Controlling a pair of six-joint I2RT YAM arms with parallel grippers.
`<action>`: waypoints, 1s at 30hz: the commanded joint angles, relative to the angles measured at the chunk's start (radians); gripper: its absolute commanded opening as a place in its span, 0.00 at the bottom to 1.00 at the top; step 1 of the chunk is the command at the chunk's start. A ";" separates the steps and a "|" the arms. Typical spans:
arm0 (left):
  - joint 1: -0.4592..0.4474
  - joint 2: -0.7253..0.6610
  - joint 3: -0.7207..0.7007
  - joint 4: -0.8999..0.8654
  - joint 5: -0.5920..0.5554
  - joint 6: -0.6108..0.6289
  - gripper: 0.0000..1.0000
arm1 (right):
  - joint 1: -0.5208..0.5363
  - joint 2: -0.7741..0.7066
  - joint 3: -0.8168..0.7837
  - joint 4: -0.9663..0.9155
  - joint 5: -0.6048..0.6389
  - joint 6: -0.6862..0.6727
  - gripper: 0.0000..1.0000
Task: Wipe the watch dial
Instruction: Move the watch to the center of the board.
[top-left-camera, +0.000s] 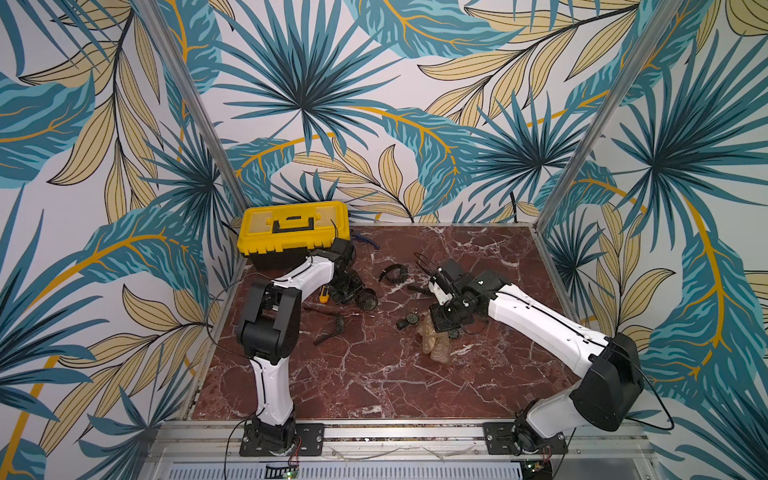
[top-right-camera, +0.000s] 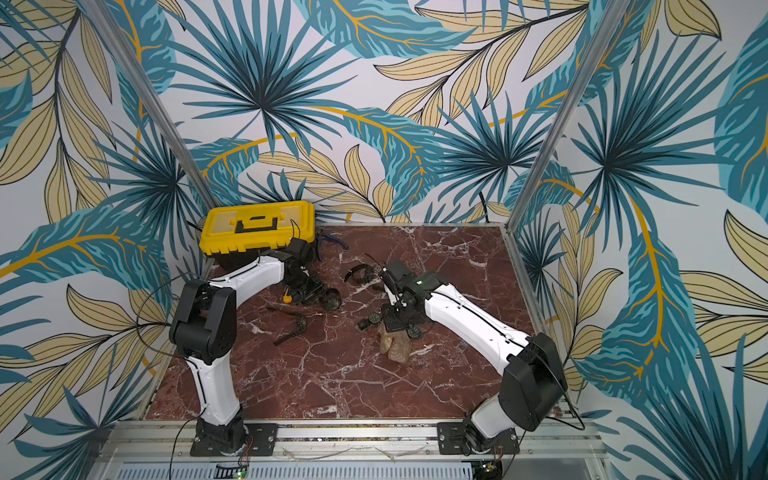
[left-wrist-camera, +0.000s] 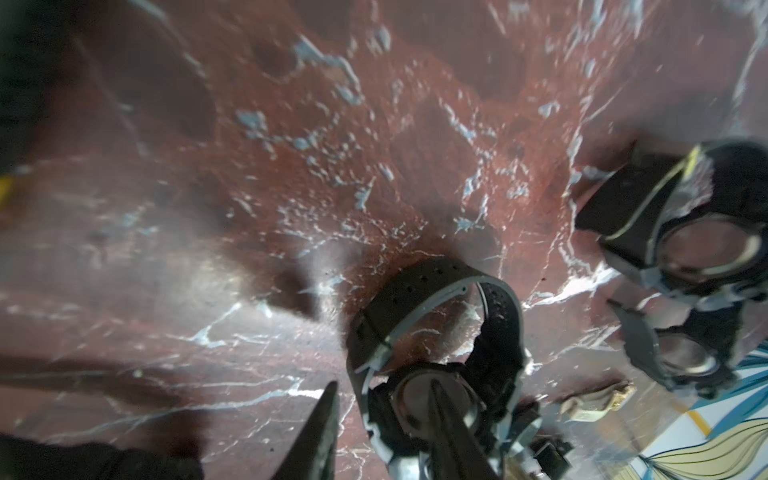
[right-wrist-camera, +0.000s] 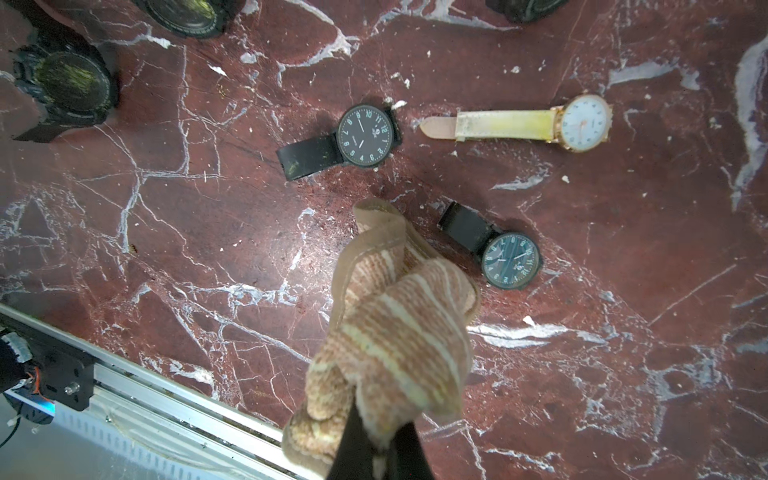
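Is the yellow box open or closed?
Closed. The yellow plastic toolbox has its lid down flat on its black base in both top views.

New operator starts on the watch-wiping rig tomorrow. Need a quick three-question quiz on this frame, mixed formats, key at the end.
1. True or false: the right gripper is shut on the brown-and-cream striped knitted cloth.
2. What colour is the strap of the gold-cased round watch with a white dial? A black, B pale cream, C blue.
3. Fill in: the lid of the yellow plastic toolbox with a black handle is ___.
Key: 1 true; 2 B; 3 shut.
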 joint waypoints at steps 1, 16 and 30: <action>-0.009 0.016 -0.024 0.002 0.002 -0.043 0.21 | -0.011 -0.056 -0.042 0.025 -0.014 -0.016 0.00; -0.093 -0.157 -0.188 0.021 -0.016 -0.293 0.05 | -0.045 -0.153 -0.170 0.145 -0.087 -0.033 0.00; -0.275 -0.436 -0.442 0.028 -0.155 -0.695 0.07 | -0.062 -0.207 -0.202 0.170 -0.136 -0.097 0.00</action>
